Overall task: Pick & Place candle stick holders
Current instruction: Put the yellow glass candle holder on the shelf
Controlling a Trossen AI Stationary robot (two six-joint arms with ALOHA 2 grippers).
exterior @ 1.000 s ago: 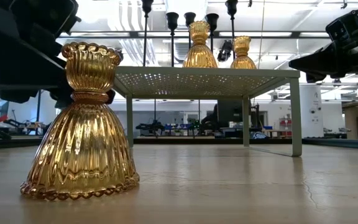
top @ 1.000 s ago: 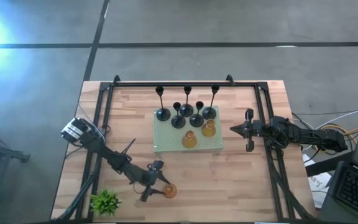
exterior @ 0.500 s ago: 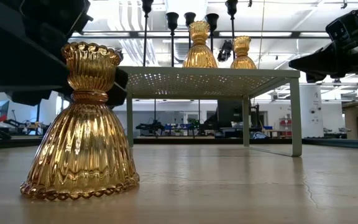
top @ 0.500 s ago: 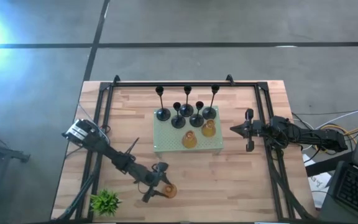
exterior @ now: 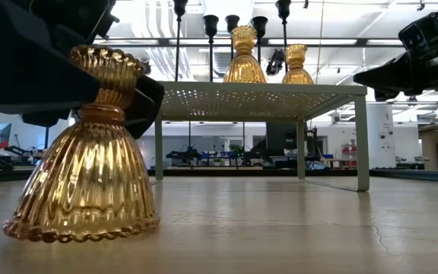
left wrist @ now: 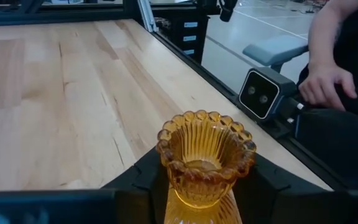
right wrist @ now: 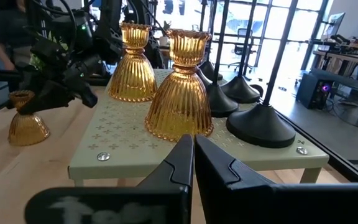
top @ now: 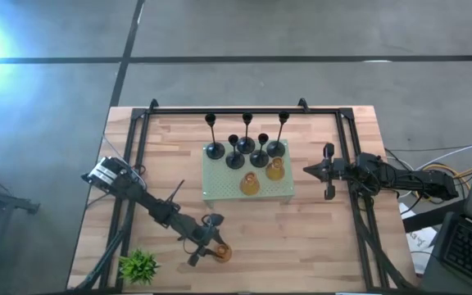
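An amber ribbed glass holder [exterior: 90,152] stands tilted near the table's near edge [top: 222,251]. My left gripper [top: 213,246] is shut on it. A pale green perforated stand [top: 220,194] at mid-table carries several black holders [top: 244,149] with domed bases and thin stems, and two more amber holders [top: 250,185] [top: 274,169], all resting on their bases. My right gripper [top: 308,170] hovers shut and empty just right of the stand; in the right wrist view its fingers [right wrist: 191,158] point at the stand. My left gripper pinches the amber holder's narrow neck [left wrist: 197,202], just below the flared cup, between its two fingers [left wrist: 145,177]. The fingers come from the table's left, nearly level. The holder is tilted, its cup leaning toward the table's right, the right of its base rim [exterior: 29,232] on the table.
A small green plant [top: 138,265] stands at the near left corner. A black metal frame [top: 244,109] runs round the table. A small camera [left wrist: 263,93] sits at the near edge; a person's hand [left wrist: 328,84] shows beyond it.
My left gripper has moved in toward the table's right and taken hold of the amber holder's neck. The holder, upright before, has tipped with its cup toward the table's right and shifted a little left; the left of its base has risen slightly.
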